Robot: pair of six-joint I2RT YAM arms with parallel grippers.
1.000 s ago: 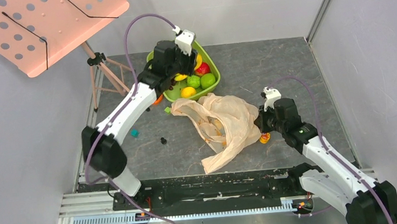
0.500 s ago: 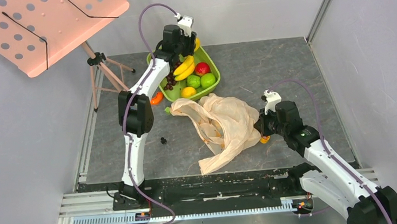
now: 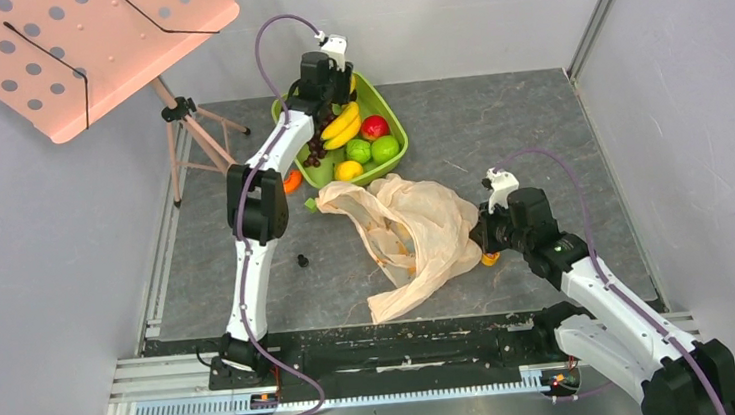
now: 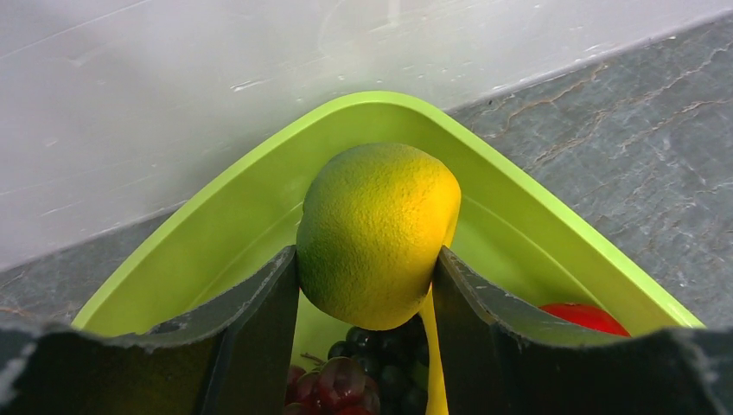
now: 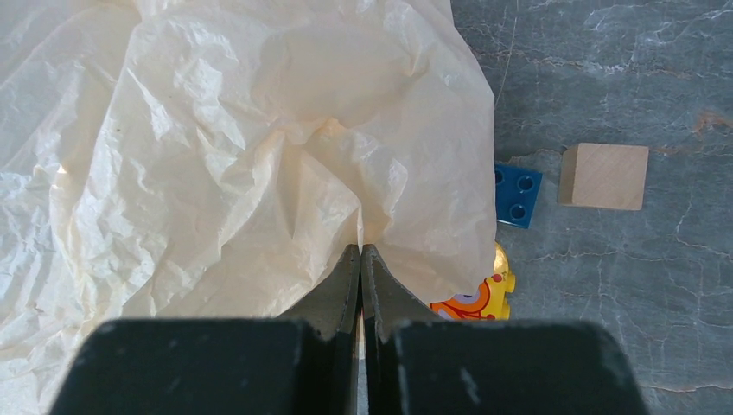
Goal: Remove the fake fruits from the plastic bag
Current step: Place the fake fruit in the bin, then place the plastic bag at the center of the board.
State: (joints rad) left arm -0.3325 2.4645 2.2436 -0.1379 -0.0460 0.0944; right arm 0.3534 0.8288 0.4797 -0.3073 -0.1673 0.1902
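left gripper (image 4: 365,256) clamped on yellow fruit (image 4: 376,229), held over far corner of tub (image 4: 259,173); grapes (image 4: 339,382) and banana (image 3: 341,124) lie in the tub. right gripper (image 5: 360,251) jaws together, pinching a fold of bag (image 5: 216,156). Bag lies crumpled on table (image 3: 537,122), just in front of the tub.

Bare table (image 3: 538,132) right of plastic bag (image 3: 425,222); green tub (image 3: 390,110) far-centre, stand legs (image 3: 209,141) crowd far-left.

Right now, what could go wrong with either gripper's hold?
The left gripper holds the round yellow-green plastic fruit over a corner of the lime-green plastic tub; released, it might bounce off the red-purple grapes and out. The right gripper pinches only a thin fold of the crinkly peach plastic bag, which may slip.
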